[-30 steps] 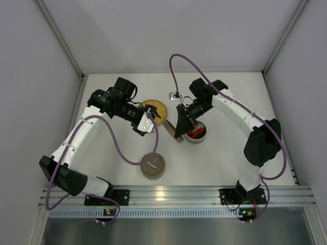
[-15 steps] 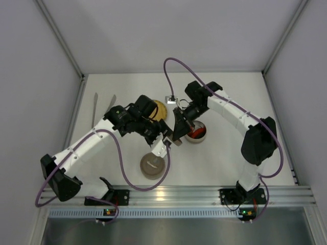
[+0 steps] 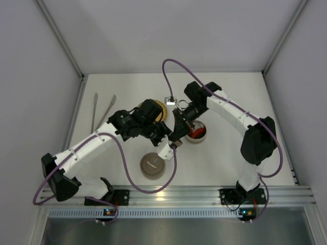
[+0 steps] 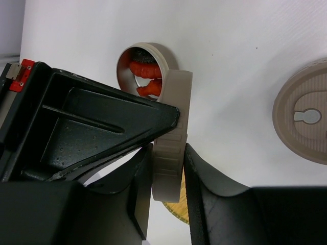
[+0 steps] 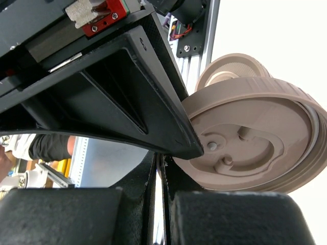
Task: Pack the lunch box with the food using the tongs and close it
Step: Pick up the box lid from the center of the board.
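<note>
Near frame centre, my right claw (image 3: 177, 138) grips the lid (image 4: 171, 127) upright beside the lunch box (image 4: 153, 47) holding food (image 4: 143, 69); my left claw (image 4: 167, 171) pinches its rim. I'd release right only once secure.

Tongs (image 3: 95, 109) lie far left; red-orange food (image 4: 144, 69) in open lunch box (image 4: 119, 65); lid (image 4: 171, 148) upright.

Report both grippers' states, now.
Left gripper: closed on the lid, one finger on each face.
Right gripper: shut, holding the same lid on edge.
</note>
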